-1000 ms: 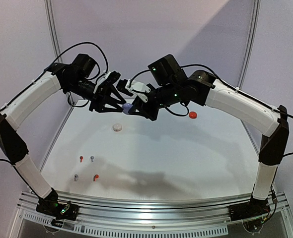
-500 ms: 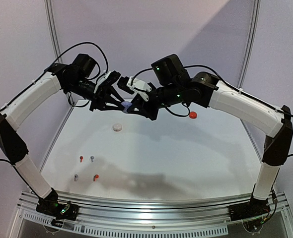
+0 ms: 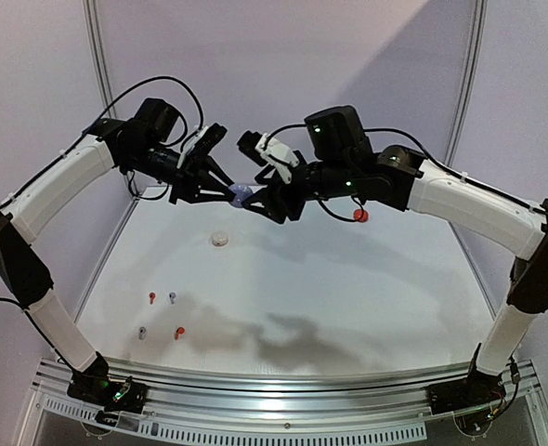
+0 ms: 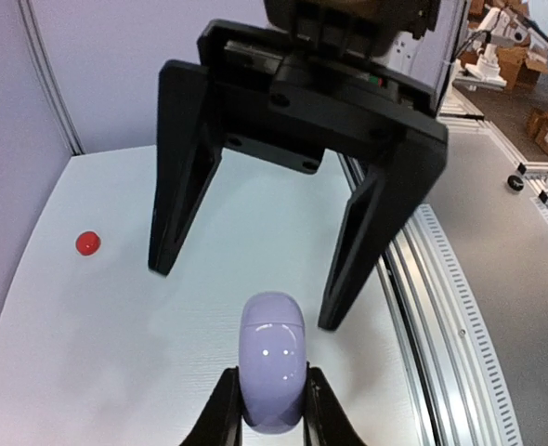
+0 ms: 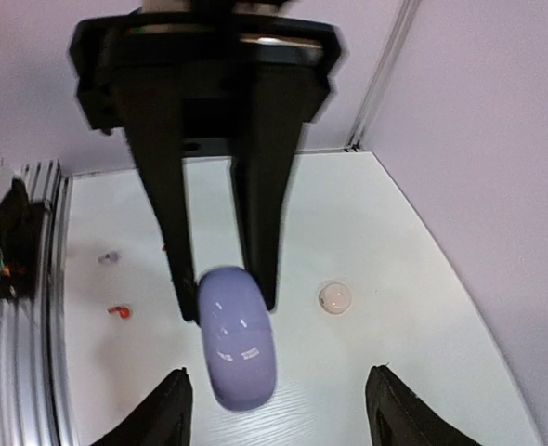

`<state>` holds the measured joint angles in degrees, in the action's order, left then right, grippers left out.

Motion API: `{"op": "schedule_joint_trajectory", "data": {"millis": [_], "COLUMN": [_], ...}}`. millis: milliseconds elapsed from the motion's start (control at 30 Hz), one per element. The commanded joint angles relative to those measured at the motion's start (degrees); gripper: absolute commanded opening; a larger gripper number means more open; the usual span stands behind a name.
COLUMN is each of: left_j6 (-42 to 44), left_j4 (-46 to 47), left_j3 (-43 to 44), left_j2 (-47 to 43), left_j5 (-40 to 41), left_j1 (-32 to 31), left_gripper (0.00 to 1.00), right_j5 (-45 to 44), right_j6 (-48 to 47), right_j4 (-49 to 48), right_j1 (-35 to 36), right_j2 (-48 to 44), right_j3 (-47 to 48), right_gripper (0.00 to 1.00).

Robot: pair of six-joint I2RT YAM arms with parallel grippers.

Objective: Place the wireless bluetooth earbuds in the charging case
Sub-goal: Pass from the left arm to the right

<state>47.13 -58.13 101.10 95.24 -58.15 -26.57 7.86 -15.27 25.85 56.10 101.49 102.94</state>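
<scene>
Left pincer (image 4: 271, 381) clamped on the closed lavender case (image 4: 272, 344); right pincer (image 5: 280, 376) spread apart around it.

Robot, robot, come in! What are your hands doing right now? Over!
Left hand shut on lavender case, held above table. Right hand open around it, not gripping. Earbuds lie loose on table, none inserted. Nothing in the way.
</scene>
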Motion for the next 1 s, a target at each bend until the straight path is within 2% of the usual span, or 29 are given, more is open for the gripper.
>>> {"op": "schedule_joint_trajectory", "data": {"millis": [0,67,100,133,200,267,300,433,633,833,967], "left_j6": [-20.3,-32.4,-38.9,-47.1,-57.1,-64.6,-67.4,-77.0,-80.3,-81.3,-81.6], "left_j4": [15.2,27.7,38.7,47.9,67.1,80.6,84.4,95.5,104.0,106.2,106.6], "left_j3": [-0.5,-4.5,-7.6,-11.3,-19.3,-25.4,-27.1,-30.0,-32.2,-32.8,-33.2], "left_j2": [-1.8,-4.1,-5.8,-7.9,-12.3,-15.2,-15.9,-15.8,-15.8,-15.3,-15.1], "left_j5": [-6.2,-7.4,-7.3,-6.7,-4.3,-2.7,-1.9,0.3,3.4,3.8,3.0], "left_j1": [4.1,5.9,6.6,7.1,7.3,6.6,6.1,5.5,3.6,3.0,2.7], "left_gripper": [0.0,0.0,0.0,0.0,0.0,0.0,0.0,0.0,0.0,0.0,0.0], "right_j5": [4.5,7.4,8.1,8.6,9.6,10.2,10.2,13.3,17.9,20.3,20.6], "right_j6": [10.2,14.2,15.8,17.7,21.1,24.5,27.2,35.6,39.4,37.0,38.5], "right_j4": [-15.9,-22.3,-24.6,-26.9,-31.9,-39.1,-42.4,-50.5,-53.7,-51.3,-52.8], "right_j1": [-4.9,-6.0,-6.4,-6.6,-6.9,-6.9,-6.9,-6.9,-6.7,-4.6,-4.6], "right_j2": [-8.1,-11.3,-12.5,-13.3,-13.7,-13.4,-12.9,-8.0,-1.8,2.0,3.4], "right_j3": [-8.3,-12.5,-13.7,-14.5,-15.8,-16.9,-16.8,-13.0,-7.4,-2.7,-2.5], "right_gripper": [0.77,0.89,0.92,0.94,0.95,0.95,0.95,0.91,0.83,0.72,0.56]}}
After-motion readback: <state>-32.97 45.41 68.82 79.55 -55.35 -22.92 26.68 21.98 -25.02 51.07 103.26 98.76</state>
